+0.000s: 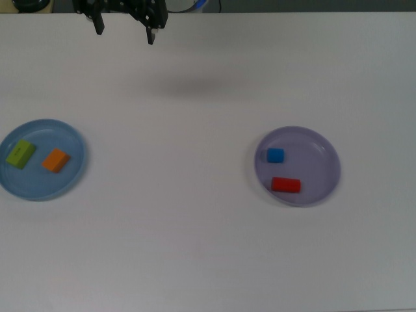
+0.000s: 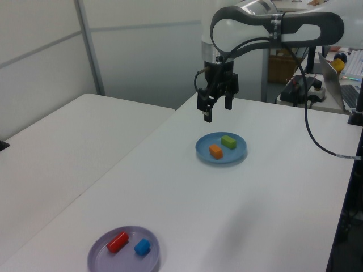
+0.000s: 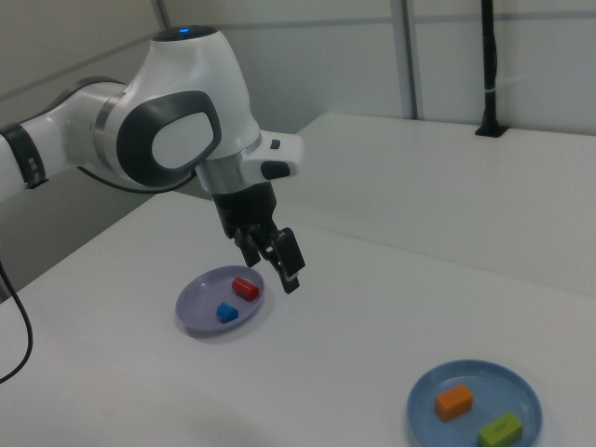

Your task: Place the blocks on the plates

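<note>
White matte worktop, blocks plated, black two-finger end effector spread open, empty.

Lime-green rectangular block and orange block lie on the light blue round plate; blue cube and red cylinder on the pale lavender round plate, well apart from the light blue round plate across bare worktop.

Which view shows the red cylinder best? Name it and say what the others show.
The top view: the red cylinder lies side-on in the lavender plate, its whole length clear. The left view shows it small at the bottom edge; the right view shows it small, just below the hand.
</note>
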Robot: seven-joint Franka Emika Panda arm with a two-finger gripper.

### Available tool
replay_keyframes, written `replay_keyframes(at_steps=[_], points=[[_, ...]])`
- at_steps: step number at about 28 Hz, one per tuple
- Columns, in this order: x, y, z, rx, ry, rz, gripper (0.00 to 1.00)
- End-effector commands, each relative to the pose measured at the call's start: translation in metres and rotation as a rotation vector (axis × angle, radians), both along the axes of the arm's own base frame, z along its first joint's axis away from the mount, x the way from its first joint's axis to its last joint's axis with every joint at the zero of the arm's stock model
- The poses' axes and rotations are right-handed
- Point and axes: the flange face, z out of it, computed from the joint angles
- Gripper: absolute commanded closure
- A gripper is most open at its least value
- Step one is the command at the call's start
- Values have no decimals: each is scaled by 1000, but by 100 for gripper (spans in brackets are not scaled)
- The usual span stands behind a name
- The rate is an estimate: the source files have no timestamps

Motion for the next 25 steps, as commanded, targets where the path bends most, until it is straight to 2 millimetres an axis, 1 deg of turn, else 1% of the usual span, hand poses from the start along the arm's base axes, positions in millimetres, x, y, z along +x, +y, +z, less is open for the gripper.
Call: replay_keyframes(at_steps=[1,5,8,9,11,14,17,20,21,25], points=[[4,0,1,4,-13,55,0],[8,11,-4,6,-4,76,0],[13,27,-10,5,1,99,0],[16,36,-11,4,-11,110,0],[19,44,-12,3,-28,121,0],[26,54,-19,3,-35,139,0],[27,56,-17,-1,-43,144,0],[26,53,-2,-3,-62,143,0],[24,49,1,-3,-56,137,0],[18,45,7,-1,-11,135,0]])
